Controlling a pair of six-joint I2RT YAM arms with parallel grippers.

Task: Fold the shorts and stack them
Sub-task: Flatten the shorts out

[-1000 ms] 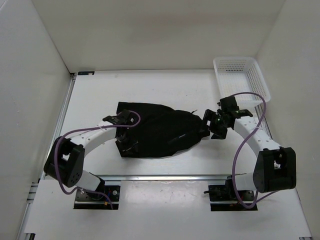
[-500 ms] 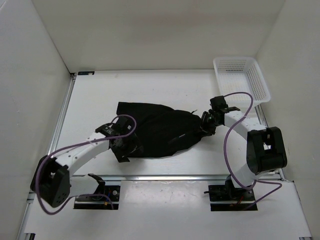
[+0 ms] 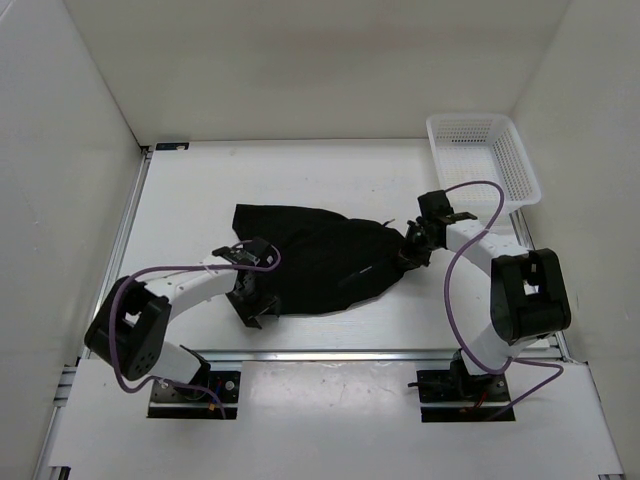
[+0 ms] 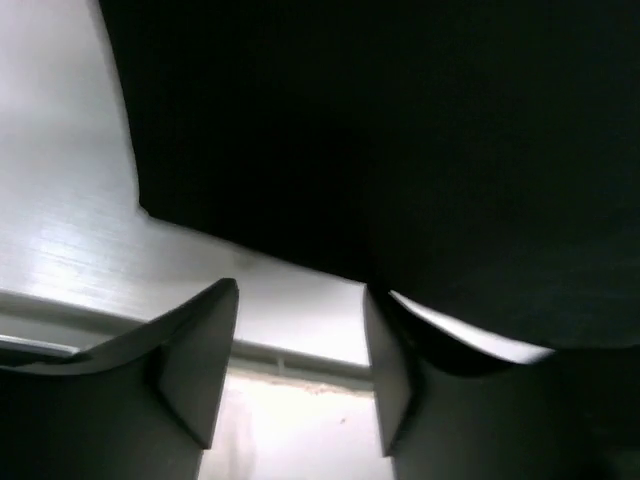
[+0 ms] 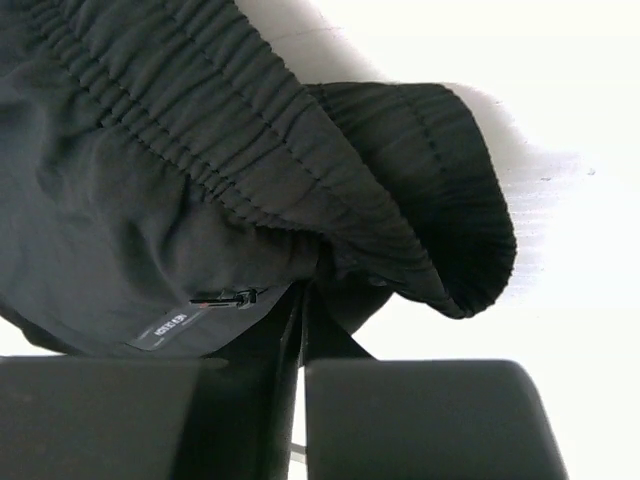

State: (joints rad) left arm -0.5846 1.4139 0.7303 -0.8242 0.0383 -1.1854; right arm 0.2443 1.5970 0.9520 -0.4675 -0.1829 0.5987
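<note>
With the right claw [image 5: 301, 305] clamped on the waistband of the shorts [image 3: 320, 262] and the left claw [image 4: 300, 295] gaping just short of their hem on the bench [image 3: 300, 175], a one-sided pull could bunch them

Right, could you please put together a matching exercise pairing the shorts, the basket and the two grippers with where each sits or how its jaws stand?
1. shorts
2. basket
3. left gripper
4. right gripper

A. jaws open, at the shorts' near left corner
B. far right corner of the table
C. jaws closed on the shorts' right end
D. lying crumpled mid-table

Pairs: 1-D, 2-B, 3-A, 4-C
</note>
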